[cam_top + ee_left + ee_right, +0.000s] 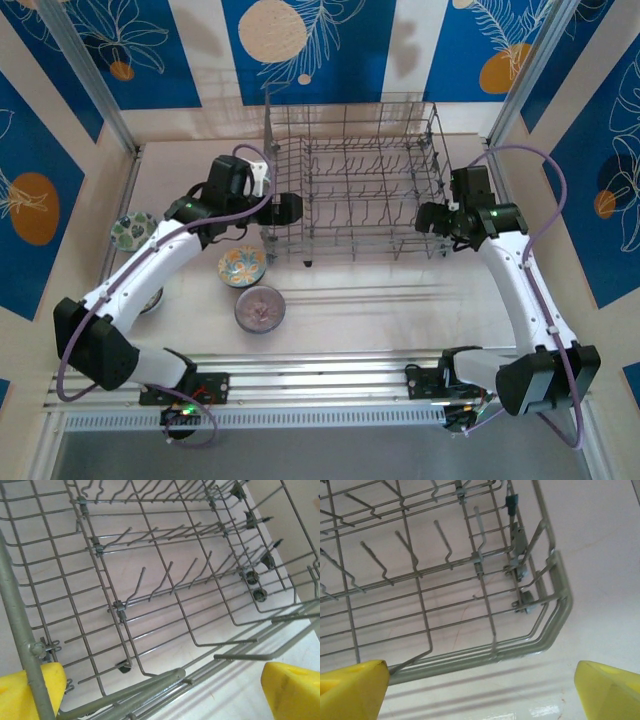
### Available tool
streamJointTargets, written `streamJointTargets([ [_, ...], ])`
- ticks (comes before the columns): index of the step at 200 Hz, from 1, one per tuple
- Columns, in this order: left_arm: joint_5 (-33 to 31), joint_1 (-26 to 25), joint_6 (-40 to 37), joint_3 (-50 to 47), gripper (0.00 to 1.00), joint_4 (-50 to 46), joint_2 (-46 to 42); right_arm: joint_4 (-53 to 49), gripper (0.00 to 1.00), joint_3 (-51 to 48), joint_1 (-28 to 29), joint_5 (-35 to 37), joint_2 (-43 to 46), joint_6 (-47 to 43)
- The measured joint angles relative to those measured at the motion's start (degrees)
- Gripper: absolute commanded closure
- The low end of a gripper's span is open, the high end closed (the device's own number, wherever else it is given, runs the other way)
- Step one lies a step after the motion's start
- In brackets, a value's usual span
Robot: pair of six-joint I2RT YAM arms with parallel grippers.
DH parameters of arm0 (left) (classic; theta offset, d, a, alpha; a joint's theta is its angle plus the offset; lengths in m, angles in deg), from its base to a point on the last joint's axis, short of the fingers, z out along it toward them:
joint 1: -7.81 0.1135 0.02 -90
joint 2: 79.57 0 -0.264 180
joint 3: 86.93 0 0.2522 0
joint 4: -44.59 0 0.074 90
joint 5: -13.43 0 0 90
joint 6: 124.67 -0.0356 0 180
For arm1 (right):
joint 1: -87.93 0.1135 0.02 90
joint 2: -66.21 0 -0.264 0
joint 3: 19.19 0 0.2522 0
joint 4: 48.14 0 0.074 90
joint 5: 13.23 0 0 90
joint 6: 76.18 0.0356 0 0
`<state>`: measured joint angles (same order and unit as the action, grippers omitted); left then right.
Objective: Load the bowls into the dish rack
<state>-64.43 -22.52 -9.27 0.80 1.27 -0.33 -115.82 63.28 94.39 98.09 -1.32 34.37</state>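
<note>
At 12 o'clock on the table (380, 300): dish rack (360, 180), upright. Left gripper (288, 208) sits at the rack's 8 o'clock corner, jaws released wide, the rack's upper rim crossing between its yellow fingers (292, 690). Right gripper (432, 215) sits at the 4 o'clock corner, jaws also released, gripping nothing. Bowls lie on the table outside the rack, at its 7 to 9 o'clock: green-white bowl (132, 230), orange-yellow-blue bowl (242, 266), and pinkish-grey bowl (260, 308) just beside it.

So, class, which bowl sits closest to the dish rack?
The orange-yellow bowl, by the dish rack's near-left corner; the pinkish bowl and green bowl lie farther off.
</note>
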Motion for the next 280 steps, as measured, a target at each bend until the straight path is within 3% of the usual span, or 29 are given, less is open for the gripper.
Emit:
streamJointTargets([
  [113,-0.83,-10.1,2.21,1.18,0.01,0.94,3.02,0.28,0.05,-6.16,-6.25,-3.87,2.03,2.58],
  [164,-4.96,-12.15,-0.02,5.35,0.01,-5.73,2.8,1.51,0.05,-8.26,-8.76,-6.47,2.6,3.23],
  [214,-7.96,-7.13,-3.76,8.74,0.01,-9.14,0.46,3.23,0.06,-8.52,-10.05,-7.56,2.6,4.09],
  [265,-4.11,3.85,-5.03,15.56,0.01,-9.29,4.9,3.96,0.08,-8.7,-13.0,-8.92,4.66,6.19],
  [280,-2.58,5.51,-5.18,18.93,0.06,-9.22,8.66,4.79,0.08,-9.33,-15.02,-10.29,6.47,7.13],
])
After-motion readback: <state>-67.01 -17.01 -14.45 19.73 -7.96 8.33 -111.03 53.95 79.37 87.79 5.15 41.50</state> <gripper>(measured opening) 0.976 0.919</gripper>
